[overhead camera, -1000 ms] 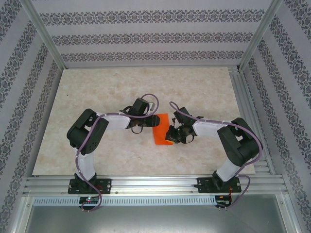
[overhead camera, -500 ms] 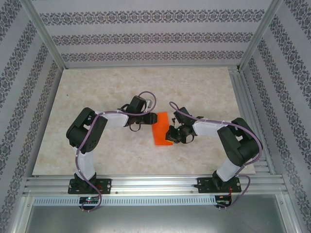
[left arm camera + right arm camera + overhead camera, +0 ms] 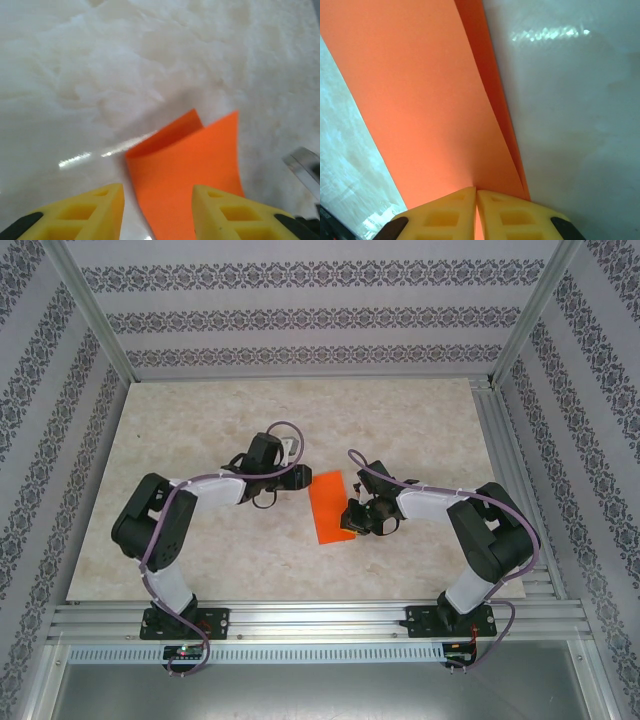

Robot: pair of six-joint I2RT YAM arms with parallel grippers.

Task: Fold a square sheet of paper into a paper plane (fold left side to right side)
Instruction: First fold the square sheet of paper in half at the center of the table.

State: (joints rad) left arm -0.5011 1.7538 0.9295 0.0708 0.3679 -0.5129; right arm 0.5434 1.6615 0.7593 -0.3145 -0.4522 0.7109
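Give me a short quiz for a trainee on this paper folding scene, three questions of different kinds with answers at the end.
1. True or false: the right end effector is shut on the orange sheet of paper.
2. Multiple choice: the left end effector is A) shut on the sheet, B) open, C) holding a pen.
3. Fill in: seen from the right wrist, the folded sheet shows ___ layers.

Key: 1 true; 2 B; 3 two.
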